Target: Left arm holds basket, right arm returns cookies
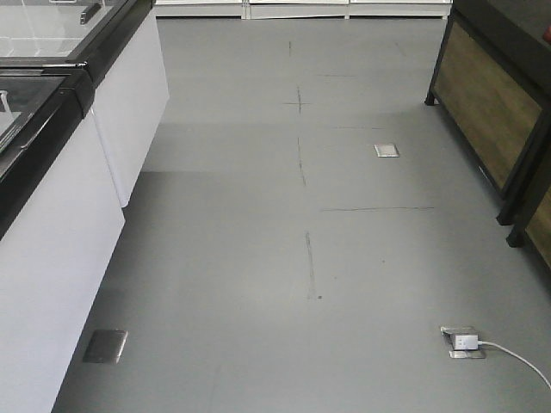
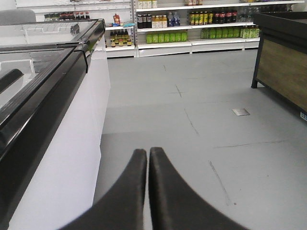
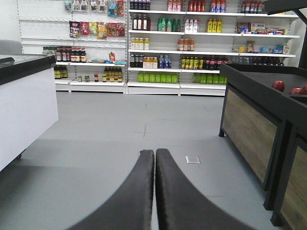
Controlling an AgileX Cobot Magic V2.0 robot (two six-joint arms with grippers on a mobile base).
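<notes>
The basket and the cookies are out of view in every frame. My left gripper (image 2: pixel 147 151) shows in the left wrist view, its two tapered black fingers pressed together with nothing between them, pointing down a grey shop aisle. In the right wrist view my right gripper (image 3: pixel 155 151) is likewise shut and holds nothing, aimed at the far shelves. Neither arm appears in the front-facing view.
A white chest freezer (image 1: pixel 52 224) with black-framed glass lids (image 2: pixel 43 72) lines the left side. A dark wood-panelled produce stand (image 3: pixel 259 120) with red apples (image 3: pixel 278 85) stands on the right. Stocked shelves (image 3: pixel 192 48) fill the back wall. A floor socket with a white cable (image 1: pixel 465 342) lies near right.
</notes>
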